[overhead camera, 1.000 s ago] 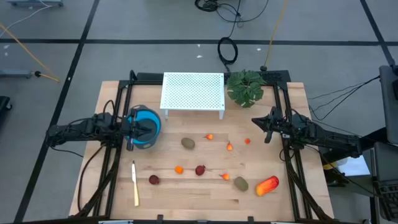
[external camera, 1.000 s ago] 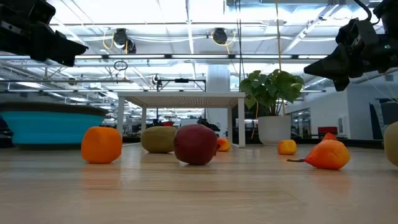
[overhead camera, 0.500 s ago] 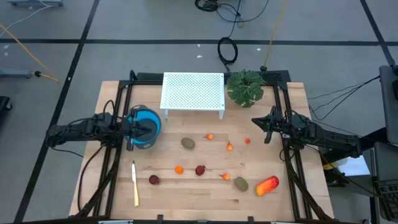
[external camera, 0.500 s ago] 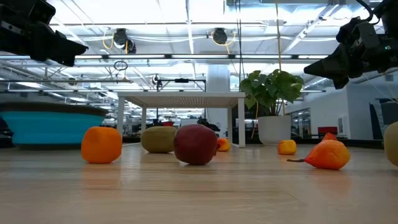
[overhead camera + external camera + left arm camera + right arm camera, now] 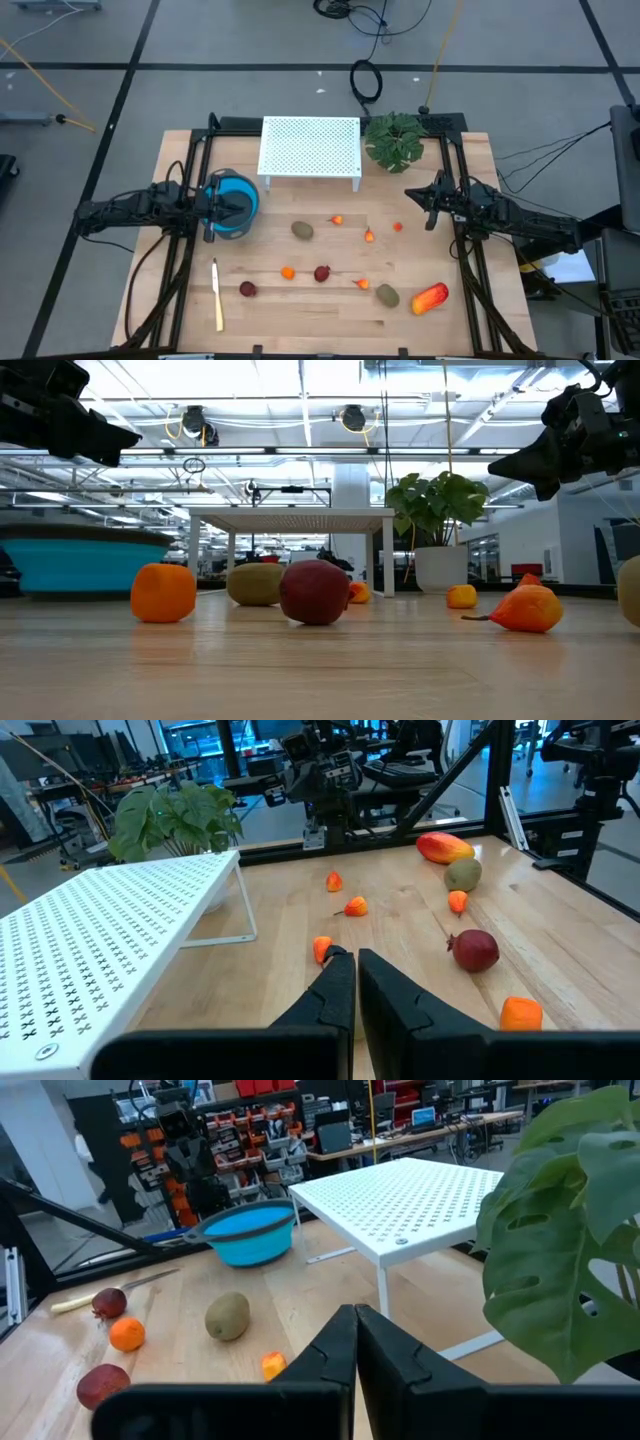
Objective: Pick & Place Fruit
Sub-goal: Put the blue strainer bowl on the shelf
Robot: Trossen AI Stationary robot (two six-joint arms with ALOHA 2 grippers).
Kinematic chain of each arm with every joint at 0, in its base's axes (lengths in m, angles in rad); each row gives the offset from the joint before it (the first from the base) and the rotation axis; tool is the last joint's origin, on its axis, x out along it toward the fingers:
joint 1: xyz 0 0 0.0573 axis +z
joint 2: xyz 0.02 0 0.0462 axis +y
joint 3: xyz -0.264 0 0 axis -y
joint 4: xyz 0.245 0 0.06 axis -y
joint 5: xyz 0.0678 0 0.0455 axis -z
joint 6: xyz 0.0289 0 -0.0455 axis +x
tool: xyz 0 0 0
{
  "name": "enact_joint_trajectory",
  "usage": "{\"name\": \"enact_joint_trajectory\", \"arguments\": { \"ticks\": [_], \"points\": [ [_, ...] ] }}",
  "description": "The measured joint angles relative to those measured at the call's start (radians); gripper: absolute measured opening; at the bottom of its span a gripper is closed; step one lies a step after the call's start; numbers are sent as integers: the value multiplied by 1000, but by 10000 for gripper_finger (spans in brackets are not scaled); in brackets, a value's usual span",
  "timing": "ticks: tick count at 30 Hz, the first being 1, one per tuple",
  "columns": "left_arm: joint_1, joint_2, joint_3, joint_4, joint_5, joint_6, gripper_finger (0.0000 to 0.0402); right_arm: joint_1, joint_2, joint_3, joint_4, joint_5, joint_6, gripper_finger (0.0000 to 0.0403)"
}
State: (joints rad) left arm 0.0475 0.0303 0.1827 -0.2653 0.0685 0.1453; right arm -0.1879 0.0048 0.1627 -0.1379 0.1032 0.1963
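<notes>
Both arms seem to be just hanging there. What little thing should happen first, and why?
Probably the right hand should open and dip toward the small orange fruit just beside it: both hands are shut and empty, all the fruit lies loose on the table.

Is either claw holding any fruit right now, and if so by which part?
Nothing is held. The left claw and right claw are both shut on nothing, above the table.

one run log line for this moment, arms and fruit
left gripper: shut, empty, over blue bowl | right gripper: shut, empty, by plant | fruit: all loose on table, none in bowl
</notes>
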Motion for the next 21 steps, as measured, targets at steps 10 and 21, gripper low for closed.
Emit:
{"name": "enact_joint_trajectory", "arguments": {
  "ticks": [10, 21],
  "points": [
    [0, 0, 0, 0, 0, 77, 19, 0, 0, 0, -1, 0, 0, 4],
    [0, 0, 0, 0, 0, 380, 19, 0, 0, 0, -1, 0, 0, 4]
  ]
}}
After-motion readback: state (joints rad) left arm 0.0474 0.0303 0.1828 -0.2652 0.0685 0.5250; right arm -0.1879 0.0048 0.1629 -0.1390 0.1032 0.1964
